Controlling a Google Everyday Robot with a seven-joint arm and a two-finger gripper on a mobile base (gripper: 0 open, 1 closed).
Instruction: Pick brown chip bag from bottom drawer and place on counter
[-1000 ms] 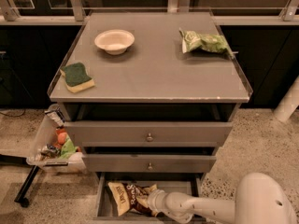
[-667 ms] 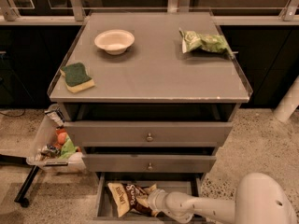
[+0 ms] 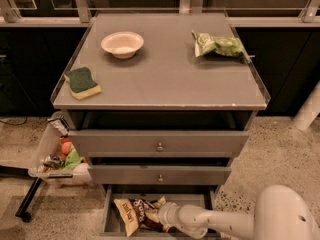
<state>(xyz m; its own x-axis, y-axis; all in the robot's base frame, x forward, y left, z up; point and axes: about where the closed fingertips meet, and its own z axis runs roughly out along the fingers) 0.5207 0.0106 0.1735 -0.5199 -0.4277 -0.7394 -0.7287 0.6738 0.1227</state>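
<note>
Brown crinkly chip bag (image 3: 136, 214) in bottom drawer (image 3: 108, 218); gripper (image 3: 160, 219) beside it

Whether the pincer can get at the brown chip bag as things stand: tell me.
Probably yes: the bottom drawer stands open, the brown chip bag lies uncovered inside, and the pincer sits at its right end.

A white bowl (image 3: 122, 44) sits back-left on the bench (image 3: 165, 86), a green chip bag (image 3: 218, 45) back-right, a sponge (image 3: 82, 82) front-left. A cluttered bin (image 3: 54, 156) stands at left. The hand (image 3: 162, 217) is at bottom centre.
</note>
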